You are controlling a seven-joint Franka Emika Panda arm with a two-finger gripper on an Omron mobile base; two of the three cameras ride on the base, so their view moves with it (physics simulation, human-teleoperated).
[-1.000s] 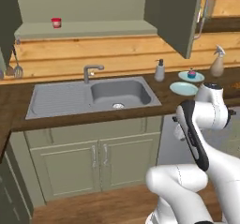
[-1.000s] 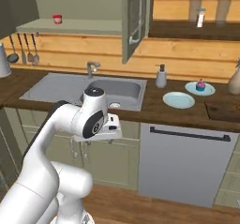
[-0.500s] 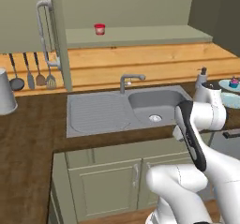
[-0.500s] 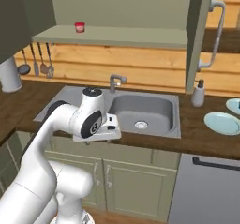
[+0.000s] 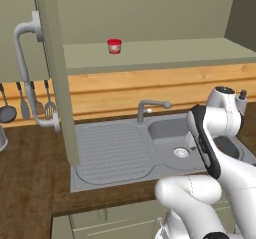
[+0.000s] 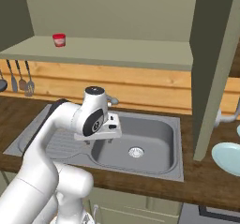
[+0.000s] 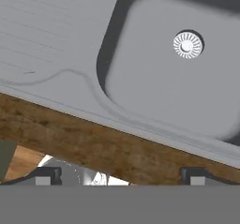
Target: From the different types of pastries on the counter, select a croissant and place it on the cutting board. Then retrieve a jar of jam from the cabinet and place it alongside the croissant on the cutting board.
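Observation:
The jar of jam (image 5: 114,46) with its red lid stands alone on the shelf of the open cabinet (image 5: 150,58), also seen as the jar (image 6: 59,40) at upper left. My gripper (image 6: 98,142) hangs well below it over the steel sink (image 6: 140,143), pointing down. In the hand view my gripper (image 7: 121,176) is open, fingertips (image 7: 47,175) wide apart with nothing between them, above the counter's (image 7: 93,143) front edge and the sink basin (image 7: 178,78). The croissant, the other pastries and the cutting board are out of view.
The open cabinet door (image 5: 55,73) with its curved grey handle (image 5: 25,58) juts out at left; the other door (image 6: 213,68) hangs at right. A faucet (image 5: 150,108) rises behind the sink. Utensils (image 5: 25,103) hang on the wall. A light blue plate (image 6: 227,157) lies at right.
The whole picture has shifted: the base has driven left and closer, so the sink and the cabinet shelf with the jar now sit nearer and more central. The arm's pose looks unchanged.

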